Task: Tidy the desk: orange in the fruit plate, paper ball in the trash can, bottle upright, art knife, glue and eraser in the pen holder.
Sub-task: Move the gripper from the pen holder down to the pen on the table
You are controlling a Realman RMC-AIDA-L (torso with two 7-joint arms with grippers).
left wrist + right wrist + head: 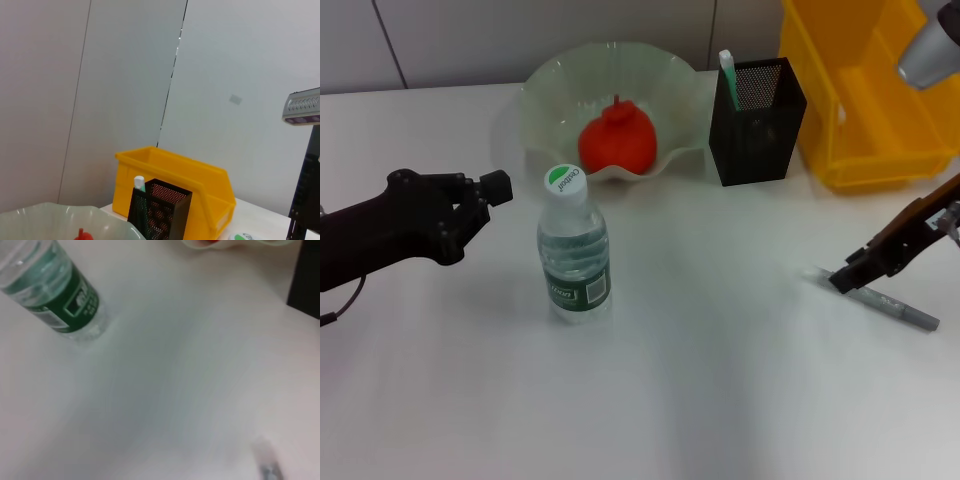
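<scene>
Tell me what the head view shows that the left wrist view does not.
Only the head view shows both end effectors, left and right, the grey slim art knife under the right one, and the upright clear plastic bottle's body. The left wrist view shows more of the tall grey wall panels. Both show the yellow rectangular trash can, black mesh pen holder, pale-green fruit plate and red-orange orange.

White desk (pixel 720 380): bottle (pixel 574 250), fruit plate (pixel 545 90), pen holder (pixel 757 122), trash can (pixel 865 110), perhaps art knife (pixel 895 305).

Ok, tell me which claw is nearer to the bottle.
Left. The left claw sits just beside the upright bottle, level with its cap. The right claw is far across the table, down at a grey pen-like tool.
</scene>
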